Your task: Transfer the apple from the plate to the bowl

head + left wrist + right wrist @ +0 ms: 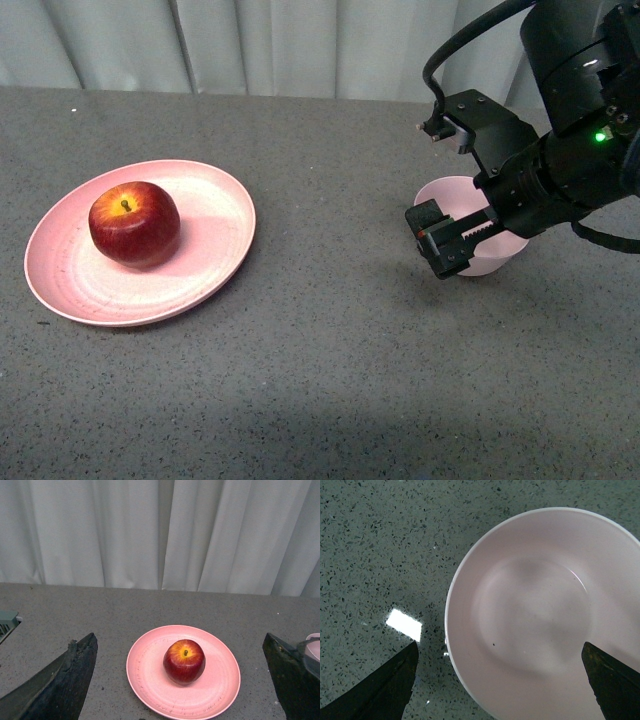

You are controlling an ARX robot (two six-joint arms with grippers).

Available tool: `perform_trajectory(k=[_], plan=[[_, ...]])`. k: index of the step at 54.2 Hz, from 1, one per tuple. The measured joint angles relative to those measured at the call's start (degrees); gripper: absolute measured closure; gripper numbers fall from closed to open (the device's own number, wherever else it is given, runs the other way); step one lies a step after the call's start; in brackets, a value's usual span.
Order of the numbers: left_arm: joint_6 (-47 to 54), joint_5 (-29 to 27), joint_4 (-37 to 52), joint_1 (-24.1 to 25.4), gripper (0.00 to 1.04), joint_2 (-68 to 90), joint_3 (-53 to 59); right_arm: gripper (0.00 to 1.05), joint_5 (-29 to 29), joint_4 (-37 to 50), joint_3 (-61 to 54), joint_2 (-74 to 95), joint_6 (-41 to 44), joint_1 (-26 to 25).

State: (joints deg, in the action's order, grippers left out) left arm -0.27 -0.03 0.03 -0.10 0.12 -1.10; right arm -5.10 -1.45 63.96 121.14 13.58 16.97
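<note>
Dark red round apple (pixel 134 223) sits on the wide salmon-pink plate (pixel 212 228) at left, well apart from the small pale pink bowl (pixel 494 260) at right. Left gripper (pixel 179 637) and right gripper (pixel 437 190) both gape empty. The grasp likely goes best if the fingers straddle the apple's widest girth before closing gently.

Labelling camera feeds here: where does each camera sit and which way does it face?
Front view: on the robot's body, looking forward and down at the table; apple on plate at left, bowl at right, open right gripper above it.
Left wrist view: on the left wrist, facing apple, plate and curtain; open left gripper frames them.
Right wrist view: on the right wrist, looking down into the empty bowl; its fingers show.
Shared: front and left wrist both show apple and plate; front and right wrist, the bowl.
</note>
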Motion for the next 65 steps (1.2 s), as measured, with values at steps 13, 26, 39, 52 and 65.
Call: perform_trajectory(k=[13,26,39,52,65], plan=[[0.0,0.0,0.0,0.0,0.07,0.0,0.0,0.1,0.1,-3.1,4.7,3.1,2.1,0.2],[0.0,0.0,0.0,0.0,0.07,0.0,0.0,0.46,1.4,-3.5,5.4,3.9,5.7,0.6],[0.0,0.0,0.0,0.0,0.07,0.0,0.0,0.83,1.6,-4.3,5.4,4.0,7.2,0.8],[0.0,0.0,0.0,0.0,0.07,0.0,0.0,1.04,3.4,-5.0,5.7,4.0,10.0,0.7],[0.0,0.0,0.0,0.0,0.07,0.0,0.0,1.04,1.0,-6.5,5.7,1.6,12.0,1.7]])
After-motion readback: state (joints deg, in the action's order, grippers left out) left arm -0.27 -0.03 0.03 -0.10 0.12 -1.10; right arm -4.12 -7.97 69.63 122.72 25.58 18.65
